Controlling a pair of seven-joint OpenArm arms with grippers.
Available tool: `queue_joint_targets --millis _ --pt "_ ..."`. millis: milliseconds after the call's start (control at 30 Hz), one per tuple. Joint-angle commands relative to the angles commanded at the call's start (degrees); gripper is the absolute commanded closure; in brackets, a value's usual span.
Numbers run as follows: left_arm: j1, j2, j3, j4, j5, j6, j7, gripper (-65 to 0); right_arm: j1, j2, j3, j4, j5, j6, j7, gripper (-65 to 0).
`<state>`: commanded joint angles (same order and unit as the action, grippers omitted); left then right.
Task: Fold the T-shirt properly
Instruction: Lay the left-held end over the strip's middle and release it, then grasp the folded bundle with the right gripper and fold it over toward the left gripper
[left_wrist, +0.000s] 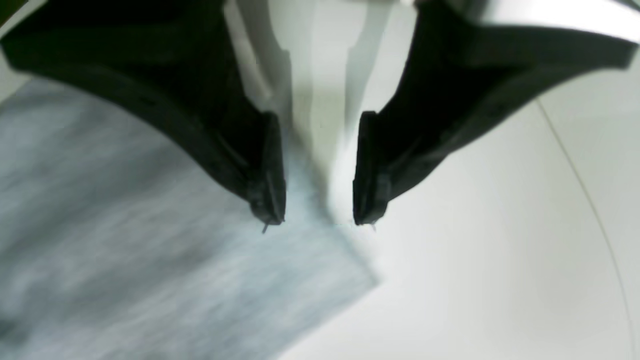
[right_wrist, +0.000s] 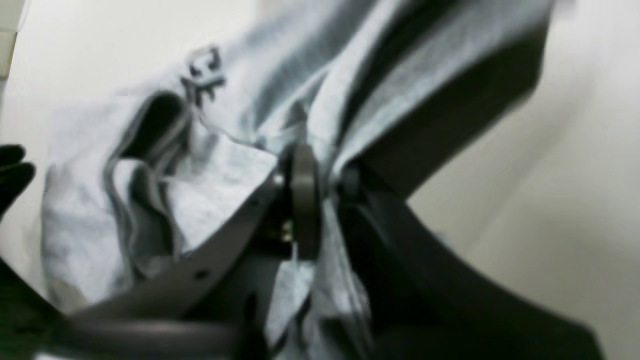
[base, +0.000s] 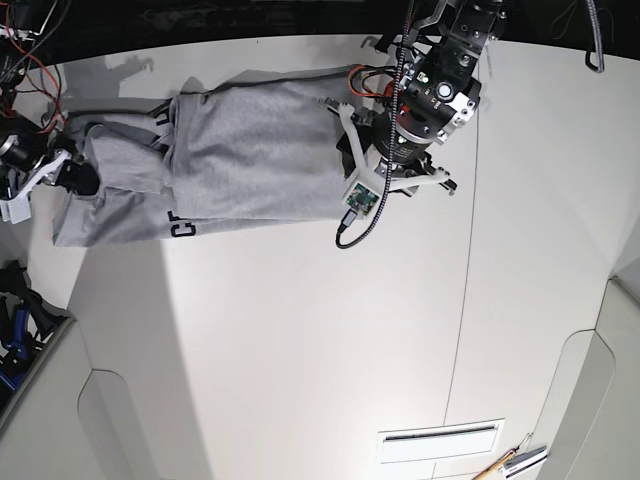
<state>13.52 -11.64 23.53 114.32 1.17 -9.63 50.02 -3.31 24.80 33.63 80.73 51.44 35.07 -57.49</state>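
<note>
- Grey T-shirt (base: 265, 150) lay on the white table (base: 300, 340), and our right fingers (right_wrist: 305, 200) pinched its end.
- Our left fingers (left_wrist: 270, 175) were apart above its edge.
- Our left arm (base: 440, 85) reached down.

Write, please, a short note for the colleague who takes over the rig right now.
Left hand: open, over the edge of the T-shirt, holding nothing.
Right hand: closed on a gathered part of the shirt's other end.
Shirt: on the table, partly folded, some black lettering showing.
Done: middle portion looks folded over.
Left: finish folding the right-hand end, then flatten; final shape not reached.
</note>
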Motion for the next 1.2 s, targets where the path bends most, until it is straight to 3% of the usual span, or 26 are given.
queue_joint_targets --millis 200,333,500,600,933,1100,1200 --pt "0.0 0.0 -0.1 0.0 0.0 0.0 -0.3 -23.1 0.0 2.4 0.0 8.7 0.4 -0.35 -1.3 0.0" --pt "1.0 0.0 -3.3 0.0 0.1 3.0 -1.3 -16.2 0.0 0.3 0.0 15.9 1.6 -0.33 -2.3 0.0" --pt "4.1 0.0 -8.6 -0.1 -0.1 2.9 -2.2 -16.2 0.0 -4.2 -2.6 25.1 1.9 -0.33 -3.0 0.0" --pt "6.4 0.0 -8.7 -1.7 -0.4 1.4 -2.2 -16.2 0.0 -6.0 -8.3 29.2 0.5 -0.33 -3.0 0.0" --pt "8.4 0.4 -6.7 -7.6 -2.7 1.3 -2.4 -16.2 0.0 -6.1 -33.2 31.3 -6.2 -0.37 -2.5 0.0" --pt "8.4 0.4 -6.3 -7.6 -2.6 1.5 -2.4 -16.3 0.0 -6.1 -46.3 30.2 -15.3 -0.42 -2.0 0.0" --pt "8.4 0.3 -6.4 -7.6 -2.6 1.5 -2.4 -16.2 0.0 -6.1 -51.3 29.3 -19.4 -0.81 0.2 -31.8"
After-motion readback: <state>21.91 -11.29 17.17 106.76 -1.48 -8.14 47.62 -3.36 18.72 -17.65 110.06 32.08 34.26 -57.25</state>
